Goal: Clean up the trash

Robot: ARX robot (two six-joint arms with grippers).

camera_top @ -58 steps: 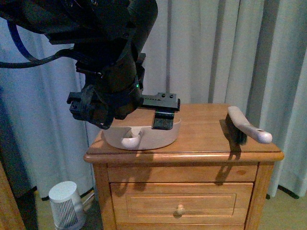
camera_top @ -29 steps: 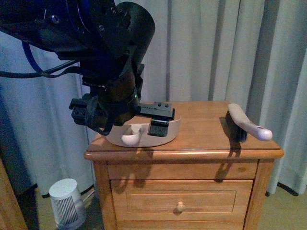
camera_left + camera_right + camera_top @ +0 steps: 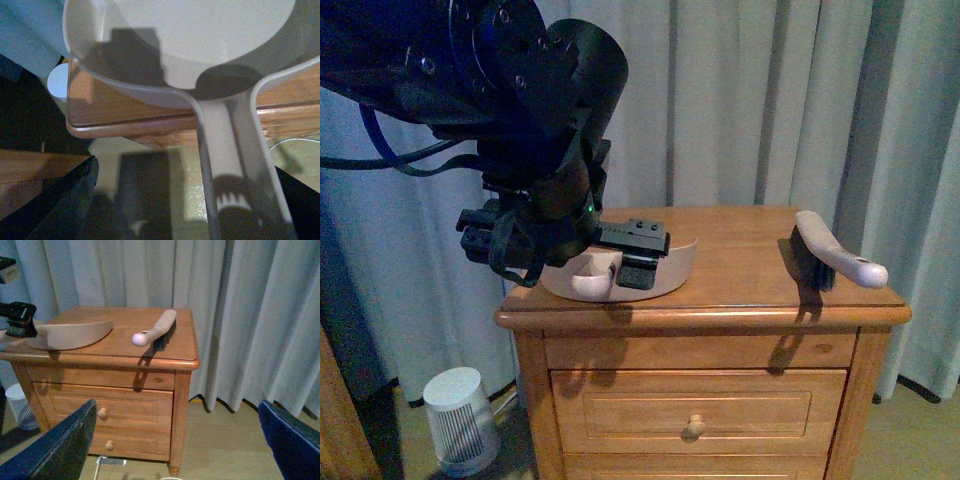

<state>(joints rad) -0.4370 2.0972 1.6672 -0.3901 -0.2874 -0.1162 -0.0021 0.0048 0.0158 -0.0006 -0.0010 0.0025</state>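
No crumpled white wad shows in any view. A beige dustpan (image 3: 665,268) lies on the left of the wooden nightstand (image 3: 740,315), its handle (image 3: 594,283) over the front edge. My left gripper (image 3: 570,262) is open, with the handle (image 3: 227,165) running between its fingers, nearer one of them. A white-handled brush (image 3: 835,255) lies at the nightstand's right edge. My right gripper (image 3: 177,450) is open and empty, off to the side of the nightstand above the floor. From there I see the dustpan (image 3: 70,335) and brush (image 3: 155,330).
Grey curtains (image 3: 770,100) hang behind and beside the nightstand. A small white ribbed appliance (image 3: 460,415) stands on the floor at its left. The nightstand has drawers with round knobs (image 3: 694,427). The wooden floor (image 3: 225,440) lies to its right.
My left arm has shifted a little left and down, bringing its fingers lower around the dustpan handle. The brush has not moved.
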